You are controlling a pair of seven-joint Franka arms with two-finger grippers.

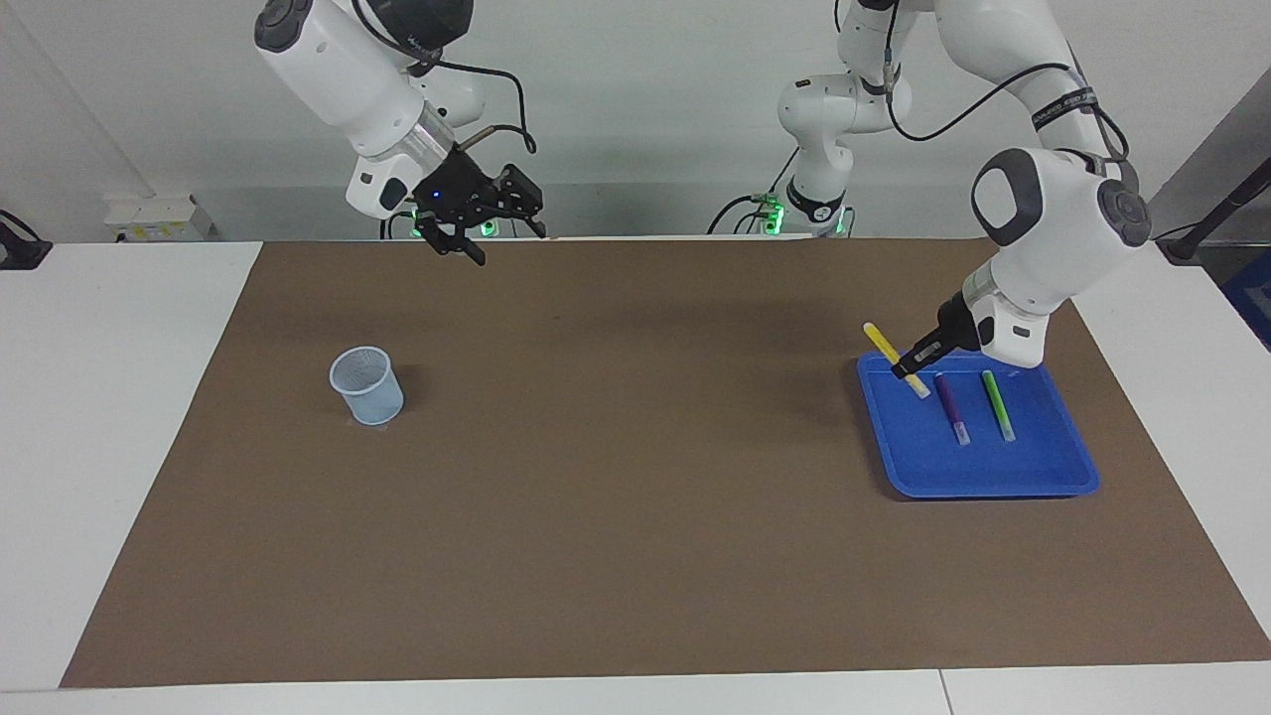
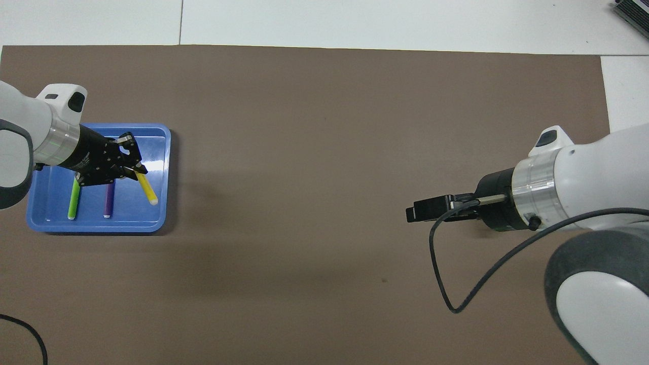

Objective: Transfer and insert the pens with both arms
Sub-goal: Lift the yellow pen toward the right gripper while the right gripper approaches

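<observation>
Facing view: yellow pen [image 1: 887,349] (pale-tipped) tilted, left gripper [image 1: 907,371] pinching it.

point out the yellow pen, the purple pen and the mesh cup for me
yellow pen [image 1: 881,344], facing view, on its yellow barrel above the left claw's grip.
purple pen [image 1: 949,400], facing view, mid-barrel, lying in the tray.
mesh cup [image 1: 369,392], facing view, on its outer wall.

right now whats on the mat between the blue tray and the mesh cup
Nothing: in the facing view the brown mat is bare between the blue tray and the mesh cup. The cup is out of the overhead view.
</observation>
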